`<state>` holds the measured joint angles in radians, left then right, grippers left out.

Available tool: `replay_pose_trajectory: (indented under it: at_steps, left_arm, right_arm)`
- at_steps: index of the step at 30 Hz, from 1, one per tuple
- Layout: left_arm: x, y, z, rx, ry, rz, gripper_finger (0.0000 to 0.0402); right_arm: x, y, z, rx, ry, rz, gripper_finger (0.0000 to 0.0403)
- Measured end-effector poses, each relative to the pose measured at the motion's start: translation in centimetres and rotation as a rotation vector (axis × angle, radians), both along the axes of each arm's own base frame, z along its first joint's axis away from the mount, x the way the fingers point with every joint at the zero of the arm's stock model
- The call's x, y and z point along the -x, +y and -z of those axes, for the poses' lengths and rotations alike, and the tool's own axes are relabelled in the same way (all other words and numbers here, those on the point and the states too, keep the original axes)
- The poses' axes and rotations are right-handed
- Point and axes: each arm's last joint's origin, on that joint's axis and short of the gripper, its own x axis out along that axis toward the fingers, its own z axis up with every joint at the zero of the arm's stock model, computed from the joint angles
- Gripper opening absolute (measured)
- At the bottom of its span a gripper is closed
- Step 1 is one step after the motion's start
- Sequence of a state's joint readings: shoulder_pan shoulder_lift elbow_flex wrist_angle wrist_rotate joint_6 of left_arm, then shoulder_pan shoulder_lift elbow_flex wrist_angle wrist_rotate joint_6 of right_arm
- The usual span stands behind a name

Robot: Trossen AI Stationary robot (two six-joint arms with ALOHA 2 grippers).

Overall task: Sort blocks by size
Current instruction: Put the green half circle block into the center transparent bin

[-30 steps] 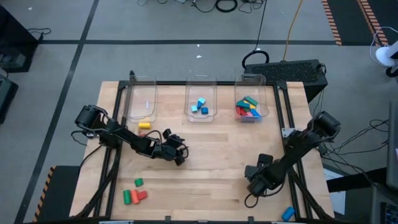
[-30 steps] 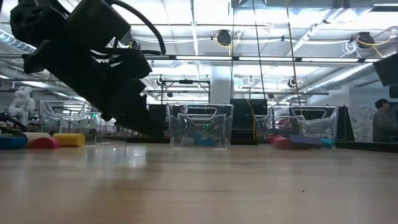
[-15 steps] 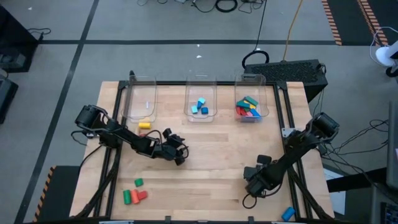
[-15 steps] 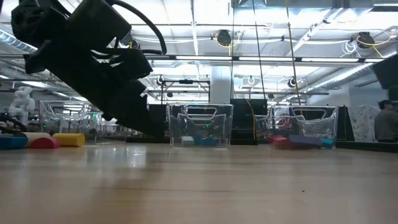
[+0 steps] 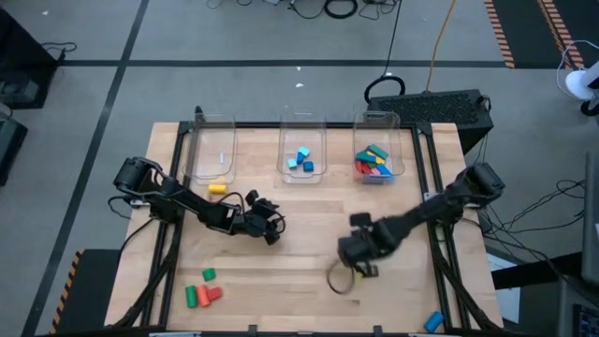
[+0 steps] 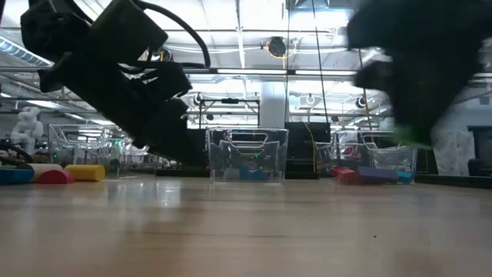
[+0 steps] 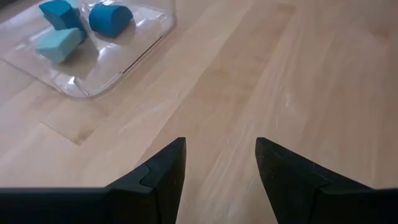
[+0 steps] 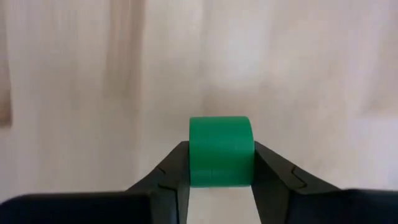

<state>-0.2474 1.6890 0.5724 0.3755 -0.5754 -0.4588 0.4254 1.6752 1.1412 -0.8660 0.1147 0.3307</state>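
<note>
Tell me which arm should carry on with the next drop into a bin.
The right. Its pincer is already shut on a green block, raised above the table toward the bins. The left pincer is open, holds nothing, and hovers over bare wood beside the middle bin.

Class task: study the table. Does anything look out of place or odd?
Yes. A blue block sits at the table's very edge, near its right front corner, apart from the other loose blocks. The left bin holds no blocks.
</note>
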Motion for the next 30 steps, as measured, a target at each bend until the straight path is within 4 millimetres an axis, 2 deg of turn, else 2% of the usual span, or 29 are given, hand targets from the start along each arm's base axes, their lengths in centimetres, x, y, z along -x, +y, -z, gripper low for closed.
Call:
replay_pose_trajectory:
  at_steps: [8,12,17,22,30]
  left_arm:
    - [-0.1,0.0,-0.1,0.008,-0.010,-0.001,0.0196]
    - [-0.1,0.0,-0.1,0.006,-0.009,0.001,0.0196]
    - [0.0,0.0,-0.1,0.002,-0.007,0.004,0.0196]
    - [-0.1,0.2,-0.1,-0.012,0.000,0.005,0.0196]
    - [-0.3,1.1,-0.1,-0.032,0.009,-0.012,0.0196]
  right_arm:
    - [-5.5,-7.5,-4.9,0.126,-0.250,-0.040,0.0111]
    - [-7.4,-11.9,-6.1,0.175,-0.412,-0.006,0.0111]
    - [-8.4,-18.0,-6.9,0.215,-0.558,0.138,0.0112]
    - [-8.9,-22.9,-6.2,0.094,-0.656,0.203,0.0112]
    - [-10.4,-27.6,-1.3,0.004,-0.580,0.273,0.0113]
